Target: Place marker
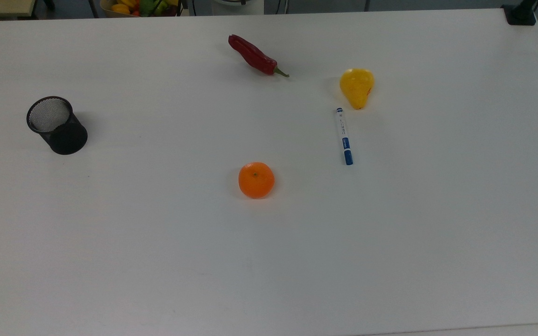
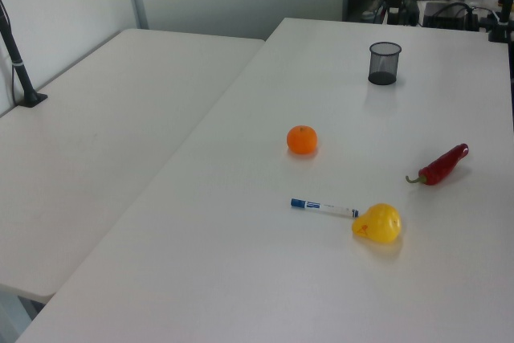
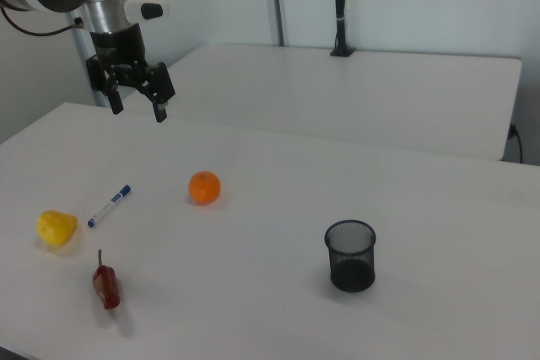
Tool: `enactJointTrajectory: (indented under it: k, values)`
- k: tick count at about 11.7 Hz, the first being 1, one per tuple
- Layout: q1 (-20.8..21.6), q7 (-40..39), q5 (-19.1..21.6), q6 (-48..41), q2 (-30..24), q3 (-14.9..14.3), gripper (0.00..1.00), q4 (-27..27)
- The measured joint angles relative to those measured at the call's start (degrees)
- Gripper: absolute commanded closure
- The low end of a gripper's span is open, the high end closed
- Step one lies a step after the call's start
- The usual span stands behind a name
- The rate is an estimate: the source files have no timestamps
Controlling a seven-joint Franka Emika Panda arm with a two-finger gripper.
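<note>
Arm — one, seen in the right view at the right view's upper left: a white rounded joint housing at the top edge, a silver-grey wrist section below it, then a black hand unit. End effector (image 3: 138, 110) — two black fingers pointing downward, spread apart with a clear gap between them, nothing held. It hangs in the air above the bench (image 3: 278, 208), touching nothing. Posture — roughly vertical, slightly tilted.

Slim white marker (image 1: 344, 136) with blue cap lies flat on the table.
</note>
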Motion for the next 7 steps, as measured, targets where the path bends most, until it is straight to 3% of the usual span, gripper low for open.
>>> enactJointTrajectory:
  k: [3,7]
  values:
    - [0.47,0.00,0.01,0.00,0.00,0.00,0.00,-0.01]
    - [5.63,1.77,0.04,0.51,0.53,0.28,0.00,-0.15]
